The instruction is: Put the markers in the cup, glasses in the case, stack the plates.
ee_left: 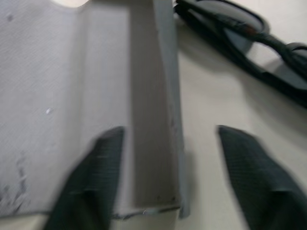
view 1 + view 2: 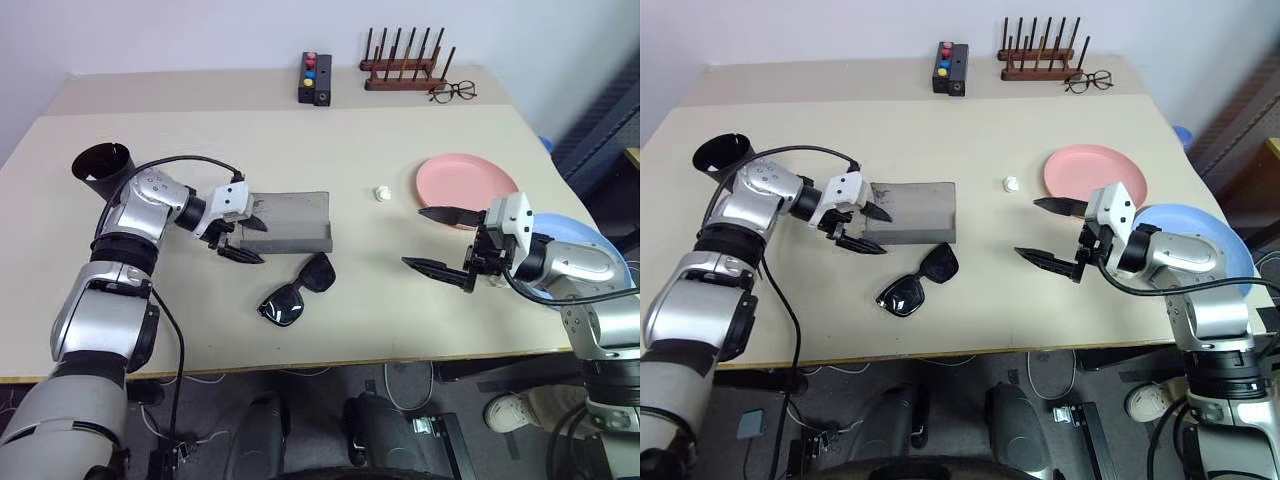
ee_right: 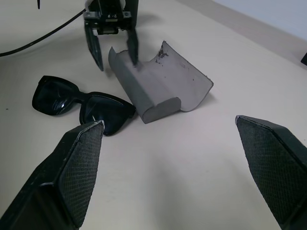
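The grey case (image 2: 288,222) lies open on the bench (image 2: 300,320). The left gripper (image 2: 242,232) straddles the case's near left corner, jaws apart. The sunglasses (image 2: 298,289) rest just in front of the case. Right of the case sit the pink plate (image 2: 468,183) and the right gripper (image 2: 440,240), jaws wide.

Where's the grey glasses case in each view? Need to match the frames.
Left eye view: case lies open at centre-left, at the left gripper.
Right eye view: centre-left, same spot.
Left wrist view: across the left half, one finger over it.
Right wrist view: upper middle.
Shared landmark: the sunglasses lying beside the case.
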### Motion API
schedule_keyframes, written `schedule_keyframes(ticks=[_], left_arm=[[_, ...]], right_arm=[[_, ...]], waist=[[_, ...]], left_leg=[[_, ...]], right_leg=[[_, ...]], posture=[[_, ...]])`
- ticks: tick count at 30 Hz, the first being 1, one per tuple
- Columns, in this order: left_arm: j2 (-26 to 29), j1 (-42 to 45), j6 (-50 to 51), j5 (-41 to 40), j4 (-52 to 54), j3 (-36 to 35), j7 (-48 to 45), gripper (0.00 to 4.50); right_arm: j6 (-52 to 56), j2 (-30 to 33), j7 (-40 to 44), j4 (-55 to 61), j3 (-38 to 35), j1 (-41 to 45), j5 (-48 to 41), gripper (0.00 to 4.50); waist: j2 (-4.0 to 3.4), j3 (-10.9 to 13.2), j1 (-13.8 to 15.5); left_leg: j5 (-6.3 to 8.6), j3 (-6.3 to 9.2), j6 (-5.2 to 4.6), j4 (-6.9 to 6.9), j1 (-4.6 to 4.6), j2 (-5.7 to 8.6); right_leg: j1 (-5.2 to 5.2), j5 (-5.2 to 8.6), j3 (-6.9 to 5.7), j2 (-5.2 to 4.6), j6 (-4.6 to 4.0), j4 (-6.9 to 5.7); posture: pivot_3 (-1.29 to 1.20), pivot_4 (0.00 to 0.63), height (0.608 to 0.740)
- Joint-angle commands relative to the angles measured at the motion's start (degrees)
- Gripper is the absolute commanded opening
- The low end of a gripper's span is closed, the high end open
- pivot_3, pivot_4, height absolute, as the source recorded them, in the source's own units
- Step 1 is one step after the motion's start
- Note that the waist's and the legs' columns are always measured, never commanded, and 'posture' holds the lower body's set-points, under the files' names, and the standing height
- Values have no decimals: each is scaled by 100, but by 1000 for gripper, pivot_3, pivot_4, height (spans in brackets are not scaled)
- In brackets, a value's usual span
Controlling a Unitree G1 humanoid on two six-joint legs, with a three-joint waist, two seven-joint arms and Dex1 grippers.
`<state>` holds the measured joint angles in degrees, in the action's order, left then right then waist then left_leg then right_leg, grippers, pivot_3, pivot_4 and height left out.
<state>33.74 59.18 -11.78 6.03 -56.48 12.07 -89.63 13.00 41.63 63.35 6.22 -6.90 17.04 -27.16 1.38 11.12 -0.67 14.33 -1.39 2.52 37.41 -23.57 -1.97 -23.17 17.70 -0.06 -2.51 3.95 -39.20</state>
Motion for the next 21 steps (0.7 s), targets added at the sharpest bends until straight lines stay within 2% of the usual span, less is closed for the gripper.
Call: schedule_keyframes(ticks=[1, 4, 8, 14, 21], left_arm=[[235, 33, 91, -357, 403, -283, -167, 3933], [435, -24, 374, -709, 827, -353, -282, 3933], [827, -268, 1119, -1445, 1909, -253, -287, 3933], [1186, -1249, 3345, -2640, 4418, -381, -222, 3933], [1064, -2343, 5646, -3936, 6509, -832, 866, 3933]], right_arm=[[-123, -6, 30, 40, -22, 108, -2, 4500], [-118, -3, 37, 1, 1, 168, 1, 4500], [-113, -4, 41, -52, 37, 261, 8, 4500], [-148, -8, 78, -277, 105, 392, 42, 4500], [-69, 20, 287, -323, 115, 316, -50, 4500]], waist=[[0, 0, 1], [-1, 0, -3], [-1, -1, -11], [-4, -2, -8], [-4, -2, -8]], left_leg=[[0, 0, 0, 0, 0, 0], [0, 0, 0, 0, 0, 0], [0, 1, 0, -1, 0, -4], [0, 4, 0, 3, 1, -7], [0, 16, 0, 9, 2, -10]], right_leg=[[0, 0, 0, 0, 0, 0], [0, 0, 0, 1, 0, -1], [0, 0, 1, 1, 0, -1], [1, 0, 4, -2, 0, -4], [3, 0, 5, 0, 0, -9]], posture=[[0, 150, 740], [0, 150, 740], [0, 150, 740], [0, 150, 740], [0, 150, 740]])
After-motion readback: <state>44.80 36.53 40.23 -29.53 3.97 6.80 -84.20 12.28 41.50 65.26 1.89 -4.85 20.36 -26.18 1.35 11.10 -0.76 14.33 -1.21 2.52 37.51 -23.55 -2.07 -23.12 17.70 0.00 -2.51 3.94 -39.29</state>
